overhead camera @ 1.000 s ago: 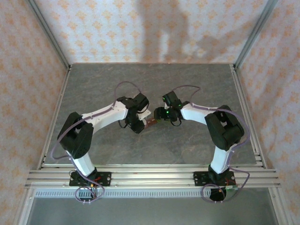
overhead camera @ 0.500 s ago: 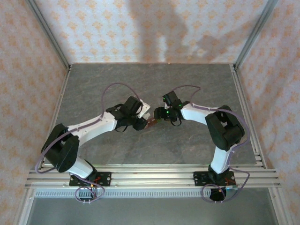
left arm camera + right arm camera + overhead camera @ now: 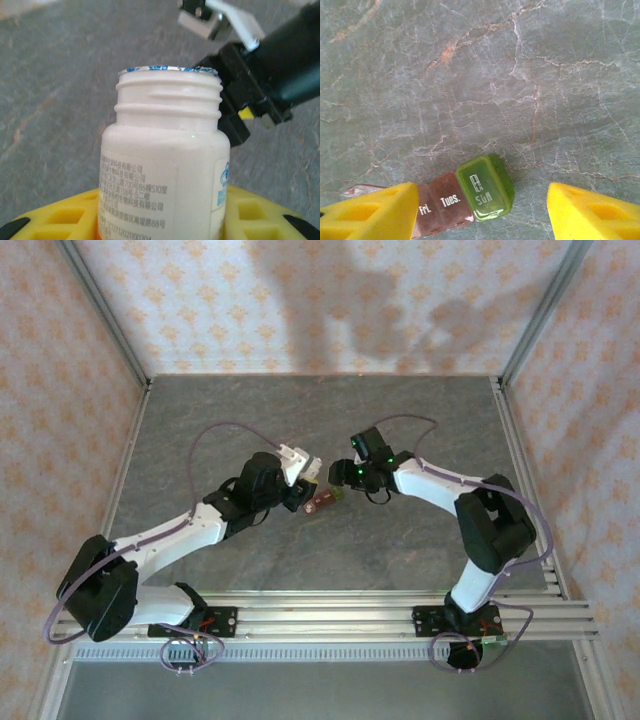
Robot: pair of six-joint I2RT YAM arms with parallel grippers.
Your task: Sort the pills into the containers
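Left gripper [image 3: 160,225] clasps the uncapped white plastic bottle [image 3: 167,150] (foil scraps at its rim), likely just done pouring. Right gripper [image 3: 482,192], jaws spread, rises over the brownish-red, green-ended compartment strip [image 3: 451,201], drawing away from it.

We see a white bottle [image 3: 165,165] standing upright between the yellow fingers [image 3: 55,217] of our left gripper [image 3: 160,222], which press against its lower sides. Its threaded neck is uncapped, with torn blue-and-silver foil around the rim. Its label carries small printed text. Behind it, the black-and-white end of the right arm [image 3: 270,75] hangs over the grey marbled table [image 3: 60,90].
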